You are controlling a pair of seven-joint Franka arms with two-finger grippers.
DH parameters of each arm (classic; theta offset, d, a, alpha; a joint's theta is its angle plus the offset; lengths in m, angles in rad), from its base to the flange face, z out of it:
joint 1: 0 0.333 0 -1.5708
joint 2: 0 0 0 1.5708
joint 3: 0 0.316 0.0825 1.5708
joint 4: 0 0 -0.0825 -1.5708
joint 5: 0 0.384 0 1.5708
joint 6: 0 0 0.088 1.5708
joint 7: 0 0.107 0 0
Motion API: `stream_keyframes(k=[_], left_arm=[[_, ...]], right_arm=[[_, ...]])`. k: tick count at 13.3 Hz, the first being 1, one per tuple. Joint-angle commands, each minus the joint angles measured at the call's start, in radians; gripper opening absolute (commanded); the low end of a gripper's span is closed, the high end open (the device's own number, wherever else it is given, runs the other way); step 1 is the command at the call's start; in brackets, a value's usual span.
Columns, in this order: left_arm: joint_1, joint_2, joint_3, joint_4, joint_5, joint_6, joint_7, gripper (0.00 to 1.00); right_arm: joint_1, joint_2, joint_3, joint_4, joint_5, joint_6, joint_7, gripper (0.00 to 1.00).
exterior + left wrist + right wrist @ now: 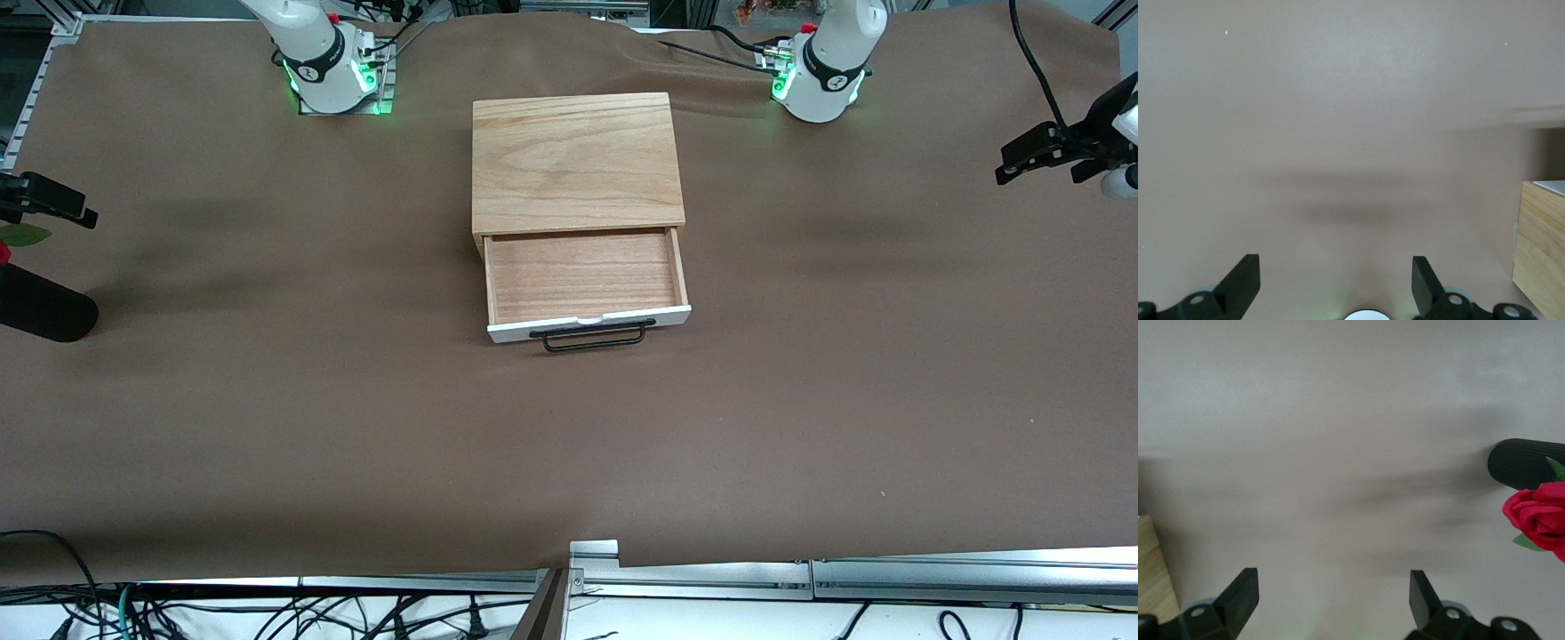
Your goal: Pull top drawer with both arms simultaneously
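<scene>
Both grippers hang wide open and empty: the left gripper (1031, 164) at the frame's right edge, the right gripper (53, 203) at its left edge, each over bare table (800, 400). Mid-frame, the drawer (582, 280) stands pulled out of the cabinet (576, 160), handle (594, 336) untouched.

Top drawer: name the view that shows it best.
Front view: the top drawer stands pulled out, its reddish inside and black handle fully visible. Both wrist views show only an edge of the oak cabinet, no drawer.
</scene>
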Motion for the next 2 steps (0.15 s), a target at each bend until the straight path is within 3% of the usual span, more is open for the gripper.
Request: stream_keyframes(k=[1, 2], left_arm=[[-0.005, 0.007, -0.003, 0.023, 0.023, -0.022, -0.016, 1.0], [-0.005, 0.008, -0.003, 0.023, 0.023, -0.022, -0.016, 1.0]], right_arm=[[-0.024, 0.025, 0.021, 0.061, -0.015, -0.047, -0.017, 1.0], [-0.024, 0.03, 0.021, 0.065, -0.015, -0.05, -0.017, 1.0]])
